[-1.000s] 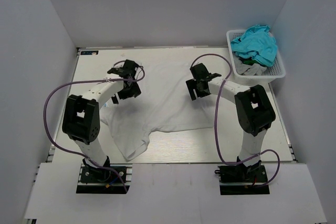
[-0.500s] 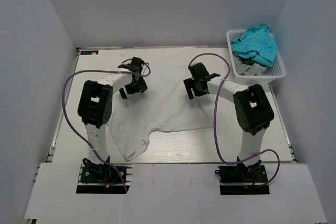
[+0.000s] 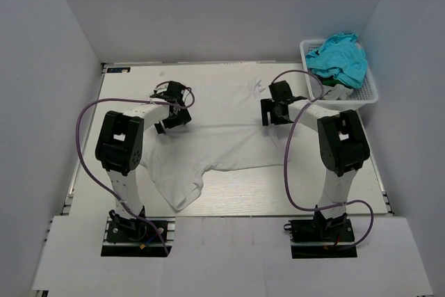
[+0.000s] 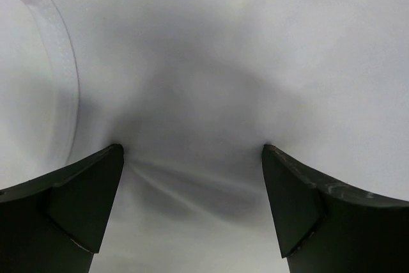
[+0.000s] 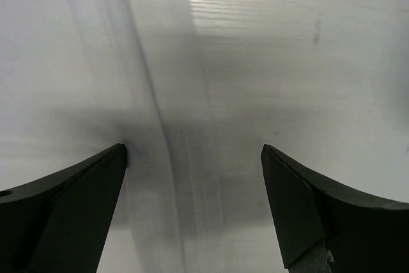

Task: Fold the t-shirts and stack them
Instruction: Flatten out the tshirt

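white t-shirt (image 3: 222, 140) spread flat, left fingers (image 4: 57, 215) and right fingers (image 5: 57, 215) wide apart, empty, over its cloth

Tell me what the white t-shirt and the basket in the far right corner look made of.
The white t-shirt: thin soft matte cloth, likely cotton knit; it lies limp and creased, with a stitched hem. The basket: probably moulded white plastic, given its stiff lattice wall.

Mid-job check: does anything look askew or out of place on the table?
The shirt lies spread but crooked, one end trailing rumpled toward the near left. The teal cloth heaps above the basket rim. Nothing looks damaged.
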{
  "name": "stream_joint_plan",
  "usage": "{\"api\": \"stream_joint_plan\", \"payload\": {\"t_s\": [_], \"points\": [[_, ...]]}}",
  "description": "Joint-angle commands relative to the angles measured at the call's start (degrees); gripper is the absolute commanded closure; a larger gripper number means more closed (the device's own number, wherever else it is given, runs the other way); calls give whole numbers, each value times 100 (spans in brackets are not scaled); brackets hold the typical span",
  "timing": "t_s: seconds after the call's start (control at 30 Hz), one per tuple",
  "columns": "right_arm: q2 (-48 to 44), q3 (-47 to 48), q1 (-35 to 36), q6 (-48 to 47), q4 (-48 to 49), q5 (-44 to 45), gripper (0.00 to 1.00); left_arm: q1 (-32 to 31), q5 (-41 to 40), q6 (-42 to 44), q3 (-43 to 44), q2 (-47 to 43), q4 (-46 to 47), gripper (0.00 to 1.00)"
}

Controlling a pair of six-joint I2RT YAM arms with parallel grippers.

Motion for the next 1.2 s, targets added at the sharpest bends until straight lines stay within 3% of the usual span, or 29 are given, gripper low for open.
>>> {"api": "stream_joint_plan", "payload": {"t_s": [0.0, 0.47, 0.67, 0.77, 0.93, 1.0, 1.1, 1.17], "points": [[-228, -247, -472, 174, -161, 265, 10, 148, -11, 184, -502, 249, -151, 0], [-869, -475, -1422, 641, -504, 309, 10, 148, -47, 693, -564, 135, 148, 0], [-1511, -625, -949, -44, 67, -1946, 10, 148, 269, 1071, -450, -49, 368, 0], [-1372, -318, -571, -202, 24, -1951, 10, 43, 270, 1212, -248, -164, 368, 0], [77, 1605, -123, -510, -398, -1365, 10, 156, 322, 1345, 252, -594, 368, 0], [864, 2666, -69, -616, -486, -1107, 10, 235, -27, 1266, 594, -594, 368, 0], [1798, 4238, -16, -730, -767, -764, 10, 306, -231, 1318, 1261, -167, 368, 0], [2264, 4594, 1, -783, -637, -527, 10, 464, -231, 1319, 1841, 186, 220, 0]]}}
